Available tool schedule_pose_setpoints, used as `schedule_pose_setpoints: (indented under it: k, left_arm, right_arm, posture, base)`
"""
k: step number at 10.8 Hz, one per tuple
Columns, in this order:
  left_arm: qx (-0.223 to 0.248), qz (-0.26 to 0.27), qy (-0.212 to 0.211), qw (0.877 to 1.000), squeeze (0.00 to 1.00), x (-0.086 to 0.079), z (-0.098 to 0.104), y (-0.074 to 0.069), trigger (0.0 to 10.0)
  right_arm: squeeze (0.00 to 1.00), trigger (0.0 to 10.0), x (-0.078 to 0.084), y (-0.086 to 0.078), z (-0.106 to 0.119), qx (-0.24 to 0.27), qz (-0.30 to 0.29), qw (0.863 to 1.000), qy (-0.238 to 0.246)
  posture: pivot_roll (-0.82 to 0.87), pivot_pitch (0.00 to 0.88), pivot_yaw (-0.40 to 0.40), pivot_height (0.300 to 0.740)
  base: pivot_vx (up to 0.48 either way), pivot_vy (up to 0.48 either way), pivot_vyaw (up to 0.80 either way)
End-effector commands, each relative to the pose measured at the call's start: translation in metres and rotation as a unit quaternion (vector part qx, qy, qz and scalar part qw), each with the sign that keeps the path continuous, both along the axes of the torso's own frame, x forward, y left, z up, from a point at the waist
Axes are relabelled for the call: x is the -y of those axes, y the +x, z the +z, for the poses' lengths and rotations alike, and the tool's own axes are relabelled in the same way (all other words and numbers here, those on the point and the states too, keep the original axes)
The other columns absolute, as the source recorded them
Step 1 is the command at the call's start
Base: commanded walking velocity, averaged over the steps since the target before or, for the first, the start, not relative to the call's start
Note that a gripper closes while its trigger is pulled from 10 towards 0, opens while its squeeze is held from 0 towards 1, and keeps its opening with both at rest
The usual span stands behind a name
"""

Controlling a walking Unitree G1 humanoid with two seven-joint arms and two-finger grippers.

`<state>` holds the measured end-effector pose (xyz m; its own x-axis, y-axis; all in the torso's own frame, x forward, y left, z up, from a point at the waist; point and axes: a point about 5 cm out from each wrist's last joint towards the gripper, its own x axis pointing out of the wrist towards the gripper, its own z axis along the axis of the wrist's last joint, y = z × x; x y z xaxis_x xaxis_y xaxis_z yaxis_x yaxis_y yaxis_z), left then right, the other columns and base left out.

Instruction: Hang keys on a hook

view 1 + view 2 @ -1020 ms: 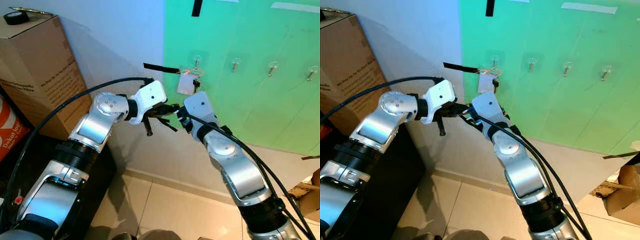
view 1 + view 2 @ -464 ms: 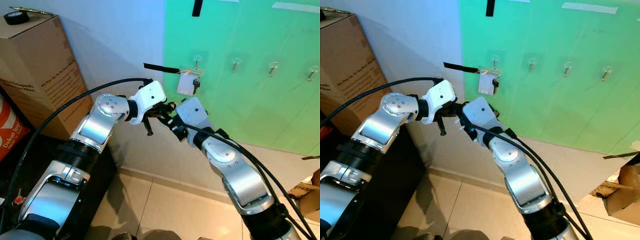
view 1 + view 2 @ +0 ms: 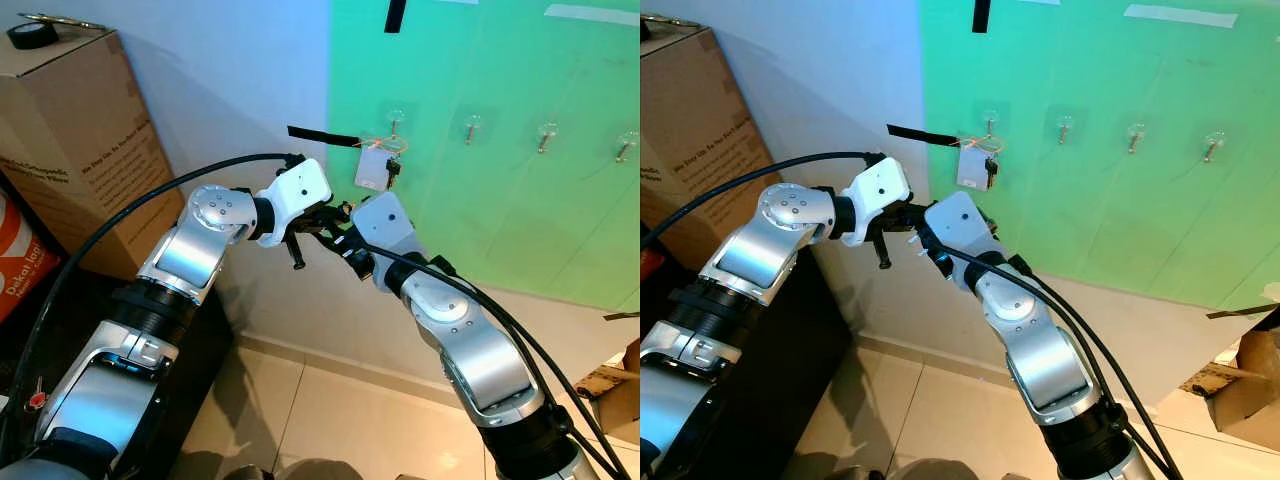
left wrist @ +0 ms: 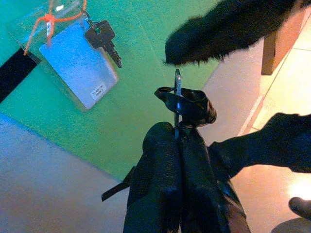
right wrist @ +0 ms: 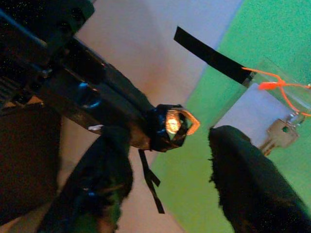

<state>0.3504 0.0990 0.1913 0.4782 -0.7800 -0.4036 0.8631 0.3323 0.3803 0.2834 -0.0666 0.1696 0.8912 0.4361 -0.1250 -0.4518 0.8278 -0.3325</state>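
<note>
Left end effector [image 4: 177,145] pinches a taped key [image 4: 181,104] between the spread right end effector [image 5: 170,170], below the tagged key [image 3: 391,170] hanging on the green wall's leftmost hook [image 3: 395,122].

Label text on key tag [image 4: 79,63] too small to read; right-hand hook [image 3: 624,147] wholly in view.
</note>
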Motion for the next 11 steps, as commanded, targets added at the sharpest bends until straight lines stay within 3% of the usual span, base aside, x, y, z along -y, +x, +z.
schedule_pose_setpoints:
  k: [1, 11]
  left_arm:
    - [-0.006, -0.015, 0.005, 1.000, 0.00, 0.0021, -0.0005, -0.0026, 0.0]
    - [-0.005, -0.001, 0.010, 1.000, 0.00, -0.0013, -0.0027, 0.0001, 0.0]
  right_arm:
    - [0.00, 0.0, 0.0065, 0.0056, 0.0077, 0.019, -0.017, 1.000, 0.001]
    - [0.00, 0.0, 0.0062, 0.0062, 0.0081, 0.023, -0.012, 1.000, 0.000]
  posture:
    - [-0.11, 0.000, 0.048, 0.740]
    - [-0.12, 0.000, 0.048, 0.740]
  base:
    - [0.000, 0.000, 0.00]
    - [0.000, 0.000, 0.00]
